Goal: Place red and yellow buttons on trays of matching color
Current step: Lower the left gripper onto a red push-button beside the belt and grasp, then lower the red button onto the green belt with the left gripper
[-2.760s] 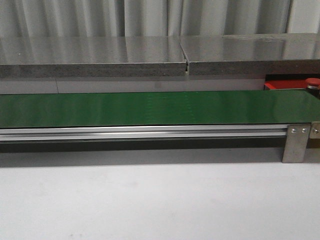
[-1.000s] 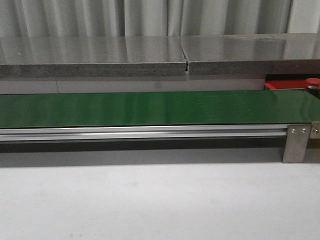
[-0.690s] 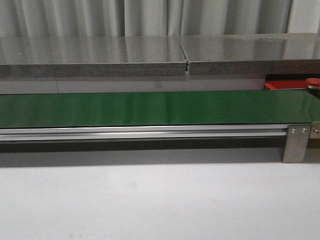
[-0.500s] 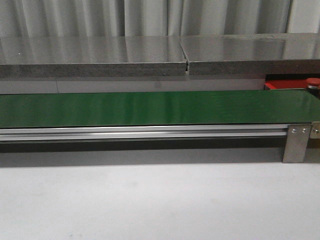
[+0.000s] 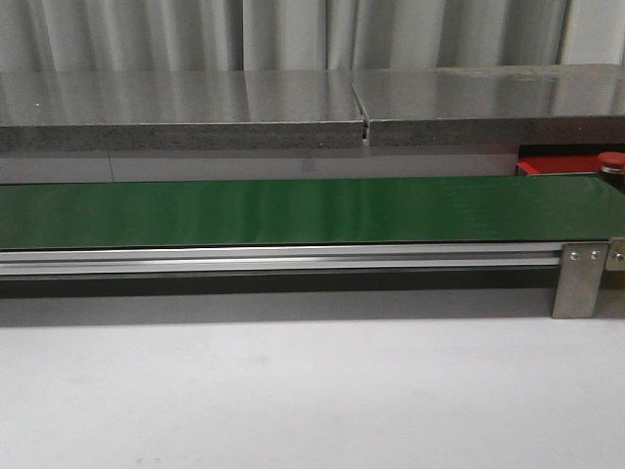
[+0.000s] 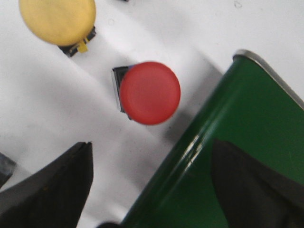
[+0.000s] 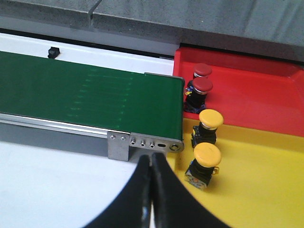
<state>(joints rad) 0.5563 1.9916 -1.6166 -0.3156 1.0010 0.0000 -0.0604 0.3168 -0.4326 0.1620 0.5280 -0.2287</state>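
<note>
With its fingers spread, the left gripper point(image 6: 147, 190) hung over a red button point(image 6: 149, 93) lying ahead between them, just beside the green belt point(image 6: 228, 161); closing there, one finger could have snagged the belt's edge.

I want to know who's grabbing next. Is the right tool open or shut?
Shut. The right tool's two black fingers press together with no gap, holding nothing.
</note>
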